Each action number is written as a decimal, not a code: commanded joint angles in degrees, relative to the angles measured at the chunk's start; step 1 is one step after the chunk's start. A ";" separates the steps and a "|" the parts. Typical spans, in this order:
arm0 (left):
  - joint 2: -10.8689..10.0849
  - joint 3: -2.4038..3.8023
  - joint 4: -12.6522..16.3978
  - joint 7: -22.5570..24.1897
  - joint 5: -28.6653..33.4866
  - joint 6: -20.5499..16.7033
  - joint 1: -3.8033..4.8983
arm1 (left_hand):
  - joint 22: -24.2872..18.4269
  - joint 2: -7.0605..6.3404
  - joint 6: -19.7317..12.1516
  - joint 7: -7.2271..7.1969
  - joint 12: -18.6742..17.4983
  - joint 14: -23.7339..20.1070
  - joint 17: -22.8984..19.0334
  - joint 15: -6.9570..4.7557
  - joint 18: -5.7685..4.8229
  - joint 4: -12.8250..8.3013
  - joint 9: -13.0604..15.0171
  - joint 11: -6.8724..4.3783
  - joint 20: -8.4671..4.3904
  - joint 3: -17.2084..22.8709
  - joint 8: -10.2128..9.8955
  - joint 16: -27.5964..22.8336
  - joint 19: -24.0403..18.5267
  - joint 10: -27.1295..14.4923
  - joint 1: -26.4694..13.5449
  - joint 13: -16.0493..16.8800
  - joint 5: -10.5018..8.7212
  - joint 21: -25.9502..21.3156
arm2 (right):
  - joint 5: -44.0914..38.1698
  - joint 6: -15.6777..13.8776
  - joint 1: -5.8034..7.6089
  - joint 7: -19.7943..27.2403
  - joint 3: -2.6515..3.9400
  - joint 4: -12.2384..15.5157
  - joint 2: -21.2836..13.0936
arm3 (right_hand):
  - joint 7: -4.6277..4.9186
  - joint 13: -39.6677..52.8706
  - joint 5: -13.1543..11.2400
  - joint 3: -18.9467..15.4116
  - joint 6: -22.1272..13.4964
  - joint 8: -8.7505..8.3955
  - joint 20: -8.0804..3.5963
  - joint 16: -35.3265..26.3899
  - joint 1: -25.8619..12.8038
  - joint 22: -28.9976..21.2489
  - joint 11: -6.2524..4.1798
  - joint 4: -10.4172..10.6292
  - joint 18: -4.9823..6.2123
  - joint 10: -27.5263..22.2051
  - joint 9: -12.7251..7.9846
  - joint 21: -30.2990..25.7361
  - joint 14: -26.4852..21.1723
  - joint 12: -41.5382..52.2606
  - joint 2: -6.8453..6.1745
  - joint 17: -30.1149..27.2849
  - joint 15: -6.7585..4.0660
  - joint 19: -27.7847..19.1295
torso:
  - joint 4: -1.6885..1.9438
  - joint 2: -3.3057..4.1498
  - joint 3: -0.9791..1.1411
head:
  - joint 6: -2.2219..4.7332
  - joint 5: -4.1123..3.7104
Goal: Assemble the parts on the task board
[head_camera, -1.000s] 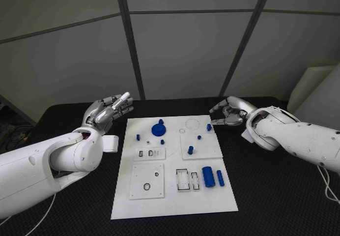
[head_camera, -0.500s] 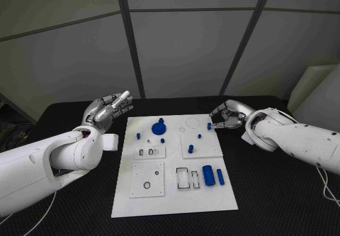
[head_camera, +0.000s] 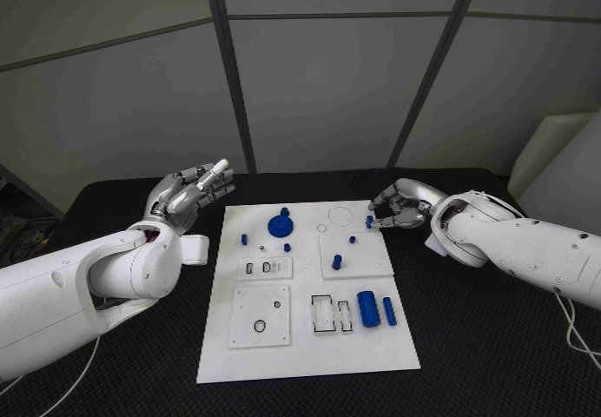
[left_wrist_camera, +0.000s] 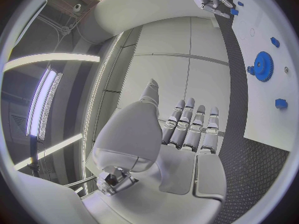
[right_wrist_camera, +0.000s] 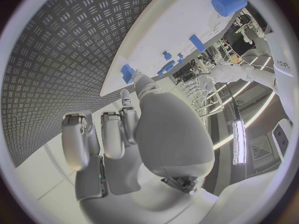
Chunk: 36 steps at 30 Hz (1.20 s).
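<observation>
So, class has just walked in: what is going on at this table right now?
A two-armed robot is working at a white task board carrying small blue parts. Its right hand is at the board's far right corner, fingertips at a small blue peg; whether it grips it is unclear. The left hand hovers open beside the board, holding nothing. A blue gear sits untouched.

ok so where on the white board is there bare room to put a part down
The near end of the task board, below the white insert plate and the blue cylinder, is bare. So is a strip at the far edge left of the blue gear. The far right corner is crowded: small blue pegs, with the right hand at one.
</observation>
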 commanded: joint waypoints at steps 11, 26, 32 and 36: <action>0.07 0.06 -0.02 0.43 -0.24 0.53 0.08 | 0.09 0.56 0.37 1.89 -0.21 0.55 0.07 -0.08 0.48 -0.47 0.09 -0.04 -0.06 -0.05 -0.18 -0.11 0.41 0.21 -0.13 -0.01 0.17 0.39 | -1.98 1.95 -0.06 -0.67 0.01 -0.69 0.89 | -0.02 6.18 -0.06 0.51 1.28 0.35 0.02 0.25 0.11 15.09 -0.43 -0.29 -0.42 0.63 0.13 0.18 4.00 0.43 1.00 5.73 0.05 5.94 | 0.04 -0.03 -0.02 | -0.09 0.06; 0.12 0.06 -0.11 0.32 -0.24 0.60 0.08 | 0.09 0.56 0.37 1.89 -0.21 0.55 0.07 -0.08 0.48 -0.47 0.09 -0.04 -0.06 -0.05 -0.18 -0.11 0.41 0.21 -0.13 -0.01 0.17 0.39 | -2.66 2.70 -0.16 -1.25 0.01 -1.35 1.64 | -0.09 6.33 -0.06 0.61 1.85 0.40 -0.05 0.28 -0.19 15.09 -0.50 -0.25 -0.42 0.74 0.15 0.18 4.01 0.61 1.40 5.81 -0.01 5.94 | -0.02 -0.03 0.04 | -0.28 0.16; 0.14 0.06 -0.14 0.23 -0.24 0.61 0.08 | 0.09 0.56 0.37 1.89 -0.21 0.55 0.07 -0.08 0.48 -0.47 0.09 -0.04 -0.06 -0.05 -0.18 -0.11 0.41 0.21 -0.13 -0.01 0.17 0.39 | -3.02 3.27 -0.17 -1.77 0.01 -1.71 1.98 | -0.22 6.45 -0.05 0.78 2.54 0.50 -0.12 0.29 -0.35 15.09 -0.60 -0.26 -0.42 0.82 0.19 0.18 4.02 0.76 1.84 5.85 -0.09 5.94 | -0.01 -0.03 0.04 | -0.37 0.19; 0.12 0.06 -0.14 0.19 -0.24 0.62 0.08 | 0.09 0.56 0.37 1.89 -0.21 0.55 0.07 -0.08 0.48 -0.47 0.09 -0.04 -0.06 -0.05 -0.18 -0.11 0.41 0.21 -0.13 -0.01 0.17 0.39 | -3.34 3.39 -0.17 -2.12 0.01 -1.96 2.15 | -0.37 6.58 -0.05 0.99 3.25 0.61 -0.20 0.32 -0.44 15.09 -0.73 -0.33 -0.42 0.91 0.24 0.18 4.04 0.91 2.29 5.94 -0.19 5.94 | 0.01 -0.02 0.03 | -0.43 0.19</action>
